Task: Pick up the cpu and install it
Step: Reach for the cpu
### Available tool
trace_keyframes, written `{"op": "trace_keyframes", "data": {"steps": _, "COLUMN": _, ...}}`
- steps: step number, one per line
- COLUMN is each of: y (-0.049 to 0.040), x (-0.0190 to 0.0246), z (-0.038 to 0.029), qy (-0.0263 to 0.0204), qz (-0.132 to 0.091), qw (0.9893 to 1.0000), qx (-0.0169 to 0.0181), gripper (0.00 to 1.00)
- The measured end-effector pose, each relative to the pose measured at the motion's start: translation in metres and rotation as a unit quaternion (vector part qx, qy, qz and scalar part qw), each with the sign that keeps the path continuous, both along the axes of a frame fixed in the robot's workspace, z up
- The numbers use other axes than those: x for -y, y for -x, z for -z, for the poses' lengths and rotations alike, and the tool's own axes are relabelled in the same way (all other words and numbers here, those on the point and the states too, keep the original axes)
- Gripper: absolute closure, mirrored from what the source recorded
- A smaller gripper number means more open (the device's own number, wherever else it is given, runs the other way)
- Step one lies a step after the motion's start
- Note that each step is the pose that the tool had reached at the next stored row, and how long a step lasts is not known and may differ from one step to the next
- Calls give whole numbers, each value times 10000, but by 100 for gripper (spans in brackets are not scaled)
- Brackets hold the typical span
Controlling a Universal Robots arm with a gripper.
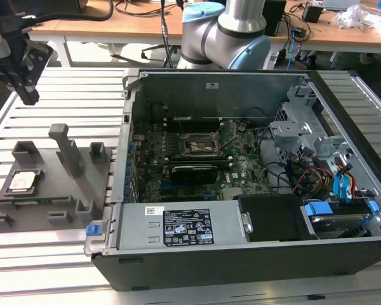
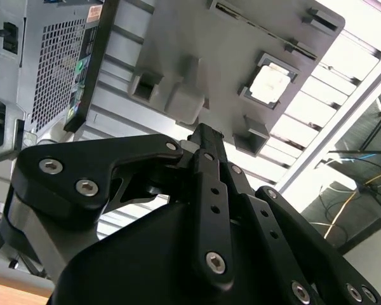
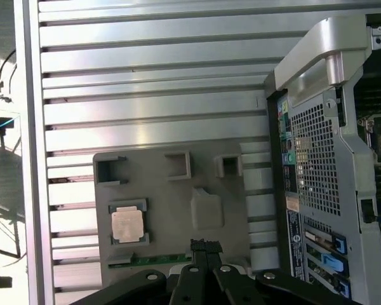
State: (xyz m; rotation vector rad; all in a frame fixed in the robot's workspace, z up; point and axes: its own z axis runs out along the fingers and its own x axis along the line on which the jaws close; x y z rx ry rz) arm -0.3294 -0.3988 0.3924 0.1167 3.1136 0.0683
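The cpu, a small square chip with a silvery top, lies flat in a recess of the grey fixture plate at the exterior view's left. It also shows in both wrist views, cpu and cpu. My gripper hangs high above the far end of the plate, well clear of the chip, with its black fingers pressed together and nothing between them. They appear shut as well in the second wrist view, gripper. The open computer case holds the motherboard with its black socket frame.
The fixture plate carries a tall post and several small blocks. Everything rests on a slotted aluminium table. Inside the case are a short black part beside the socket, a power supply and a drive cage with cables. The arm's base stands behind the case.
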Motion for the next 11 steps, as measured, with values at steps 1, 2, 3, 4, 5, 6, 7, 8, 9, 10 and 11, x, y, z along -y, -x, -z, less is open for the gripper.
{"op": "trace_keyframes", "data": {"steps": 1, "y": 12, "x": 0, "z": 0, "qy": 0, "qz": 0, "qw": 10000, "qx": 0, "gripper": 89}}
{"op": "trace_keyframes", "data": {"steps": 2, "y": 27, "x": 0, "z": 0, "qy": 0, "qz": 0, "qw": 10000, "qx": 0, "gripper": 89}}
{"op": "trace_keyframes", "data": {"steps": 3, "y": 52, "x": 0, "z": 0, "qy": 0, "qz": 0, "qw": 10000, "qx": 0, "gripper": 89}}
{"op": "trace_keyframes", "data": {"steps": 4, "y": 65, "x": 0, "z": 0, "qy": 0, "qz": 0, "qw": 10000, "qx": 0, "gripper": 89}}
{"op": "trace_keyframes", "data": {"steps": 5, "y": 77, "x": 0, "z": 0, "qy": 0, "qz": 0, "qw": 10000, "qx": 0, "gripper": 89}}
{"op": "trace_keyframes", "data": {"steps": 6, "y": 86, "x": 0, "z": 0, "qy": 0, "qz": 0, "qw": 10000, "qx": 0, "gripper": 89}}
{"op": "trace_keyframes", "data": {"steps": 7, "y": 98, "x": 0, "z": 0, "qy": 0, "qz": 0, "qw": 10000, "qx": 0, "gripper": 89}}
{"op": "trace_keyframes", "data": {"steps": 8, "y": 118, "x": 0, "z": 0, "qy": 0, "qz": 0, "qw": 10000, "qx": 0, "gripper": 89}}
{"op": "trace_keyframes", "data": {"steps": 9, "y": 132, "x": 0, "z": 0, "qy": 0, "qz": 0, "qw": 10000, "qx": 0, "gripper": 89}}
{"op": "trace_keyframes", "data": {"steps": 10, "y": 141, "x": 0, "z": 0, "qy": 0, "qz": 0, "qw": 10000, "qx": 0, "gripper": 89}}
{"op": "trace_keyframes", "data": {"steps": 11, "y": 159, "x": 0, "z": 0, "qy": 0, "qz": 0, "qw": 10000, "qx": 0, "gripper": 89}}
